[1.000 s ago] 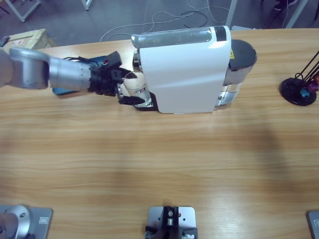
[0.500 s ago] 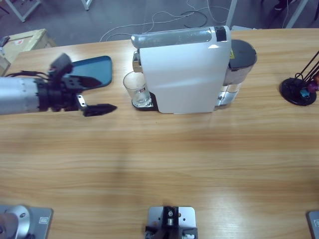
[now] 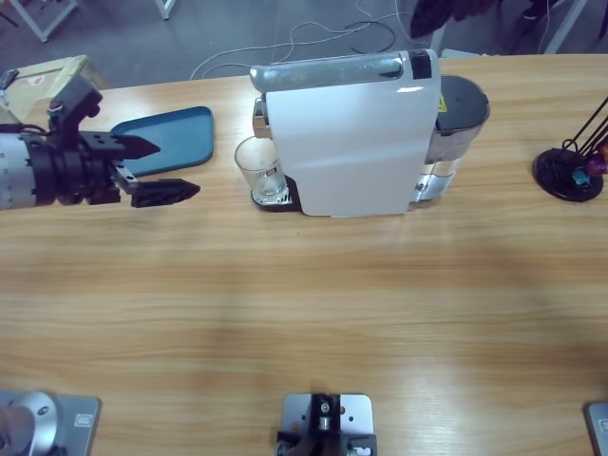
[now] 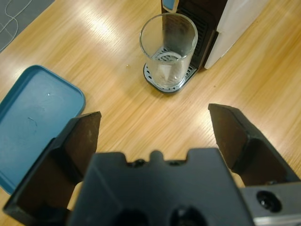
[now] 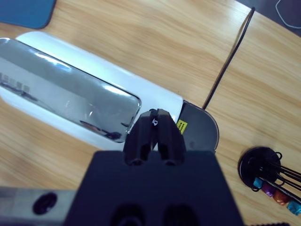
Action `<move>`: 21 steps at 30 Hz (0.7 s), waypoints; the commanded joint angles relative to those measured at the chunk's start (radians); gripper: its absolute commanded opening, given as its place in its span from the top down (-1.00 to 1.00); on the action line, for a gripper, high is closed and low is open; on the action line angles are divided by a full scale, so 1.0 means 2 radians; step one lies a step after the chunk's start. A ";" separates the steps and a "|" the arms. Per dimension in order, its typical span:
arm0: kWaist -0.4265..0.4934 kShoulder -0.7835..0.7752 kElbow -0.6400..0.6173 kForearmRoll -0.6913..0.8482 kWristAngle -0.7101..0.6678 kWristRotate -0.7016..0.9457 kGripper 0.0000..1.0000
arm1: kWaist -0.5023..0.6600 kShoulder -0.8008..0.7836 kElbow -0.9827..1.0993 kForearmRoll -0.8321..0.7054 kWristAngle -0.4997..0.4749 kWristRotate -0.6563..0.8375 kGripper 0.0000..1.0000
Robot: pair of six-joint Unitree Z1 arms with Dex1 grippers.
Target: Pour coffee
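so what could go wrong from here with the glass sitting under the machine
1. The glass stands near the middle of the drip tray, but coffee may still miss it or it could tip.
2. The right gripper, jaws shut, hangs over the coffee machine top; a press off the silver lid might start nothing.
3. The open left gripper sits level with the glass; any forward drift could knock it.

Bright, even overhead light — white glare on the coffee machine, soft shadows across the table.
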 commanded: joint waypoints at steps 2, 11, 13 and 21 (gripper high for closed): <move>-0.005 0.005 0.001 0.008 0.007 -0.005 -0.96 | -0.007 0.028 0.001 0.012 -0.003 0.008 1.00; -0.005 0.005 0.004 0.009 0.007 -0.005 -0.96 | -0.005 0.014 -0.005 0.019 -0.011 0.008 1.00; -0.005 0.007 0.005 0.008 0.006 -0.005 -0.96 | -0.004 0.010 -0.002 0.022 -0.012 0.008 1.00; -0.005 0.011 0.011 0.008 0.006 -0.005 -0.96 | 0.003 0.009 0.006 0.025 -0.009 0.008 1.00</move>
